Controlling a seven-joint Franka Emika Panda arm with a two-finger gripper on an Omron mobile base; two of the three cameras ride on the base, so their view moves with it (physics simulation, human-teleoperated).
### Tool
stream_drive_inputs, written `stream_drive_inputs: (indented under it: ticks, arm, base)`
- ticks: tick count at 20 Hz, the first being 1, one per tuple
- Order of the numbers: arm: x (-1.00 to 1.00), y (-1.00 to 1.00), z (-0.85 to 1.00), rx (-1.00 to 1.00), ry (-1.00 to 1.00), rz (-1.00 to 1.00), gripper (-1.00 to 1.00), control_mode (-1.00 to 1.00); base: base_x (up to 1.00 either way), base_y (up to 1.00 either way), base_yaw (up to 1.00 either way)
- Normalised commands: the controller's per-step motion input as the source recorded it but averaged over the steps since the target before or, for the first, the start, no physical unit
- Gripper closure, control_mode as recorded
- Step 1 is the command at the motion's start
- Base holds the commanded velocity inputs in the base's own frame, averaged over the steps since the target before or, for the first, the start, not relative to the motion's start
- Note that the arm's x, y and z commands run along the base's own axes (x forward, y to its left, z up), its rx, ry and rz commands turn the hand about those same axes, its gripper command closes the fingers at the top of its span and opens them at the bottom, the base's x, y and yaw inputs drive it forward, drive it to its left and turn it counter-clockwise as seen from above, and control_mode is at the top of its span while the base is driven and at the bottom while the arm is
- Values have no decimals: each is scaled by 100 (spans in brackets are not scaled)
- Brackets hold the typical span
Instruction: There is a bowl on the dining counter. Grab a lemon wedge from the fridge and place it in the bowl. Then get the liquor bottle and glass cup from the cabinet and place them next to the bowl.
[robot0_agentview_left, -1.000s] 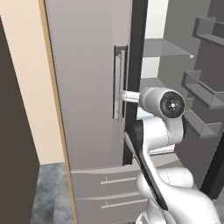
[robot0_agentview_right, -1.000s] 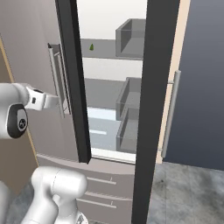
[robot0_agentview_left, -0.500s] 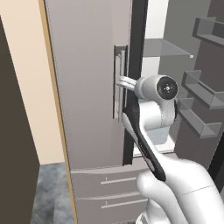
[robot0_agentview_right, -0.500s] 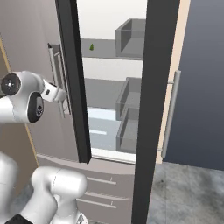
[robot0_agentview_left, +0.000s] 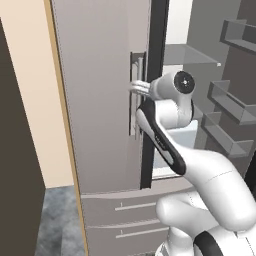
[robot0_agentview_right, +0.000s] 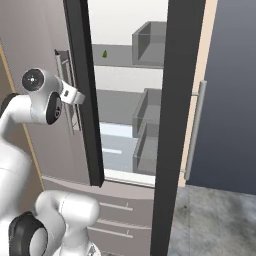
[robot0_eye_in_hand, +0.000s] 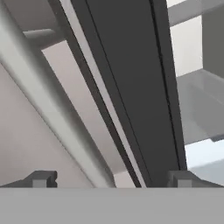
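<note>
The fridge (robot0_agentview_left: 100, 100) stands in front of me, its right door (robot0_agentview_right: 230, 100) swung wide and its shelves showing. The lemon wedge (robot0_agentview_right: 105, 53), tiny and yellow-green, lies on the upper shelf inside. My gripper (robot0_agentview_left: 137, 88) is at the long vertical handle (robot0_agentview_left: 134, 100) of the left door, at mid height, and is open. In the hand view the fingertips (robot0_eye_in_hand: 40, 179) stand far apart, with the pale handle bar (robot0_eye_in_hand: 52, 109) and the door's dark edge (robot0_eye_in_hand: 131, 87) running up between them. From the right base view the gripper (robot0_agentview_right: 79, 97) is beside the handle (robot0_agentview_right: 65, 95).
Grey door racks (robot0_agentview_left: 230, 105) line the open right door. Two drawers with bar handles (robot0_agentview_left: 135, 205) are below. A beige wall (robot0_agentview_left: 35, 100) and a dark panel (robot0_agentview_left: 12, 175) stand to the left.
The hand has risen and swung left, closer to the left door's handle, and the wrist has lifted with it. The jaws have stayed wide.
</note>
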Motion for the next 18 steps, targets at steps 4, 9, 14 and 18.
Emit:
stream_drive_inputs:
  ticks: [4,9,14,18]
  arm:
    - [42,27,-3,-14,1,7,-100,-100]
    - [33,36,-3,-17,0,2,-100,-100]
    - [21,7,0,-4,1,0,-100,-100]
    - [28,0,0,0,3,0,-100,-100]
  base:
    - [0,0,0]
    - [0,0,0]
    - [0,0,0]
    - [0,0,0]
